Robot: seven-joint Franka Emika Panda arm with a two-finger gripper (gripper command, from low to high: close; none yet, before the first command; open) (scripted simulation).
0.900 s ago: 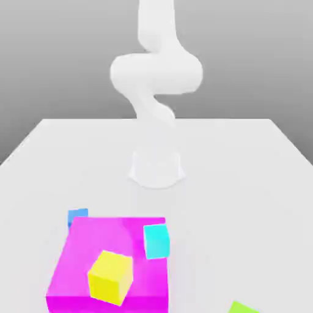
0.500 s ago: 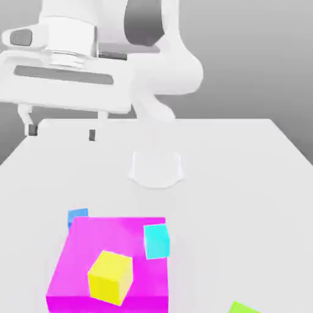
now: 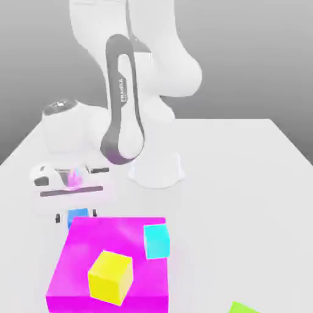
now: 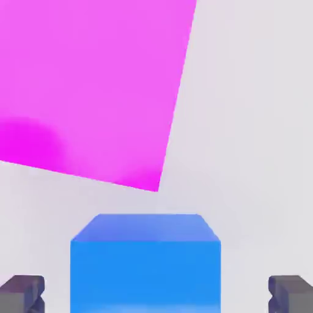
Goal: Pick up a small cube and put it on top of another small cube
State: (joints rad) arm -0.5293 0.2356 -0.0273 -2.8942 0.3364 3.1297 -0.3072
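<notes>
**White arm poised over the blue cube**

Dark-grey fingertips [image 4: 22, 293] of the white arm's two-finger gripper [image 3: 76, 216] are standing spread, one on each side of the small solid royal-blue cube [image 4: 145, 263], with a clear gap between each tip and the cube's faces, so nothing is being pinched. In the exterior view the hand is pointing down at the white table [image 3: 244, 183], and the blue cube [image 3: 77, 216] is lying on the table between the finger ends, just behind the back corner of the large flat magenta block [image 3: 131, 232] on the exterior view's left. On the magenta block a yellow cube [image 3: 110, 278] and a lighter cyan cube [image 3: 157, 241] are sitting apart from each other. At the picture's lower edge, on the exterior view's right, a lime-green object [image 3: 244, 307] is lying on the table.
</notes>
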